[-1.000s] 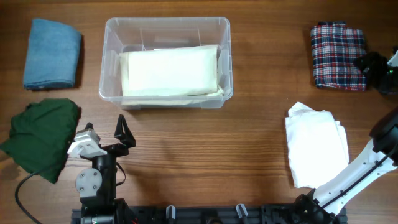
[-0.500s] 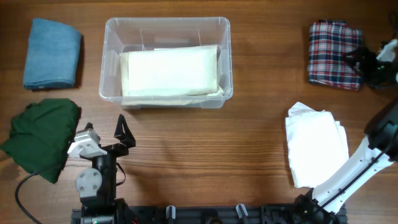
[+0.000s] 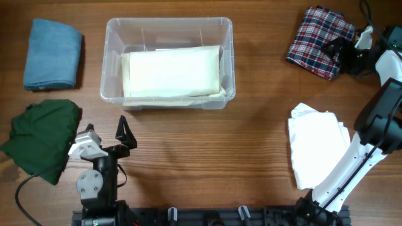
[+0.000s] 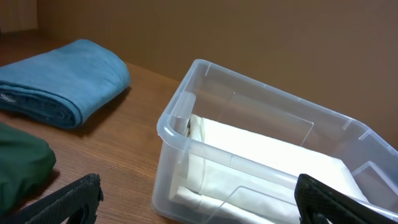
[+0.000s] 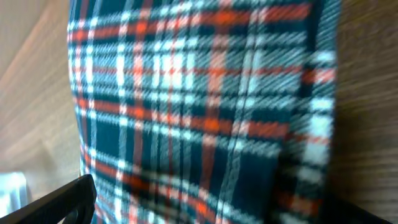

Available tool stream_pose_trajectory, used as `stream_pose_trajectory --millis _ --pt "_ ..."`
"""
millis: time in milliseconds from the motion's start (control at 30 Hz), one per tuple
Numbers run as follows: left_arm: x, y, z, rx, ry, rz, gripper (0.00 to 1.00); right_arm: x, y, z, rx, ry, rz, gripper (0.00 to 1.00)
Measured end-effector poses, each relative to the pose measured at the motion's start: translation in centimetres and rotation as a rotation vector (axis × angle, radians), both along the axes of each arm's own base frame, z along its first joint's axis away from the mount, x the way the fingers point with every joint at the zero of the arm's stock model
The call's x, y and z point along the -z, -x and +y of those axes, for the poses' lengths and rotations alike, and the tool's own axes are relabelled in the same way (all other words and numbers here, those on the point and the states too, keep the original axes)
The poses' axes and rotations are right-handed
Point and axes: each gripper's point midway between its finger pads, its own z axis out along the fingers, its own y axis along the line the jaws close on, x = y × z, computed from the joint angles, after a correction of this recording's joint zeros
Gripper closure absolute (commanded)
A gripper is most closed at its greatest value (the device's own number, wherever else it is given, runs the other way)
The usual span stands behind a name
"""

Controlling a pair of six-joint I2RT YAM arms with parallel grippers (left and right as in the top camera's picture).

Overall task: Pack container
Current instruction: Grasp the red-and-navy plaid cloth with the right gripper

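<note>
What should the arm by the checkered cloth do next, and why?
Probably close the right end effector on the plaid cloth. Its open fingers are right at the cloth's edge, and the container holds only one folded cream cloth, so there looks to be room.

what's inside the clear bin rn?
One folded cream cloth lies flat in the container, covering most of its floor. Anything beneath the cloth is hidden.
</note>
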Motion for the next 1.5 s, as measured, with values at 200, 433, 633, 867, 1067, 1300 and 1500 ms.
stream_pose_trajectory --millis 200,433,633,867,1067,1300,1500 --pt "0.0 0.0 0.0 0.000 0.000 0.000 0.00 -0.1 -1.6 -0.8 0.068 0.009 -0.037 0.01" --pt "0.0 0.0 0.0 0.000 0.000 0.000 0.00 0.1 -2.8 -0.8 0.087 0.018 -0.068 0.03" --pt "0.0 0.0 0.0 0.000 0.000 0.000 0.00 1.1 -3.2 -1.1 0.096 0.012 -0.069 0.75" --pt "0.0 0.0 0.0 0.000 0.000 0.000 0.00 1.6 -2.9 -0.8 0.083 -0.035 -0.068 0.96" --pt "0.0 0.0 0.0 0.000 0.000 0.000 0.00 1.7 -2.1 0.3 0.056 -0.087 -0.038 0.96" --pt "0.0 0.0 0.0 0.000 0.000 0.000 0.00 -0.5 1.5 3.6 -0.012 -0.107 0.082 0.96" --pt "0.0 0.0 0.0 0.000 0.000 0.000 0.00 -11.1 2.2 6.8 -0.119 0.014 -0.057 0.96"
